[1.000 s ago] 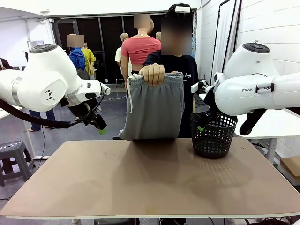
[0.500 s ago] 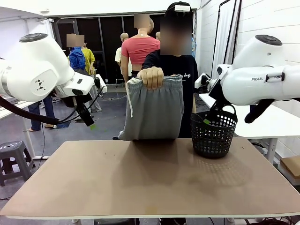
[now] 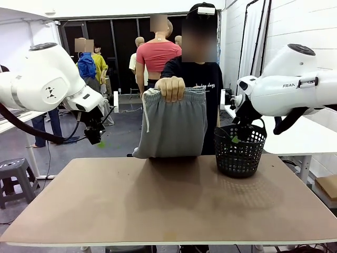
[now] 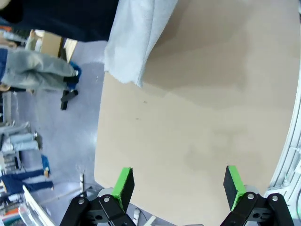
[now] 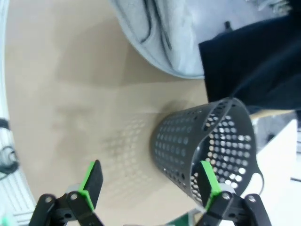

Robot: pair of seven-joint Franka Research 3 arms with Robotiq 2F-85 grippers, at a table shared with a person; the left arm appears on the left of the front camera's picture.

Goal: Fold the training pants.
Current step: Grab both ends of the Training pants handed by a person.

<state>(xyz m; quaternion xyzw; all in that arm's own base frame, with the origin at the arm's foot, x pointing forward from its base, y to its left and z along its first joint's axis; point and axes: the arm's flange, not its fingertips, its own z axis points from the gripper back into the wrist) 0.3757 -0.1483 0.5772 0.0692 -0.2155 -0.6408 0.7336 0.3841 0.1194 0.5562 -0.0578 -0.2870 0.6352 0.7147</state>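
A tan table (image 3: 158, 211) stands in a brightly lit workroom: white brick wall (image 3: 303, 23) beyond its right edge, a grey stool (image 3: 15, 168) on the grey floor (image 3: 124, 138) off its left edge, black panels (image 3: 100, 37) across the far side.

Black mesh basket (image 3: 240, 154) upright on tan table (image 3: 158, 205), far right; grey stool (image 3: 16, 164) left.
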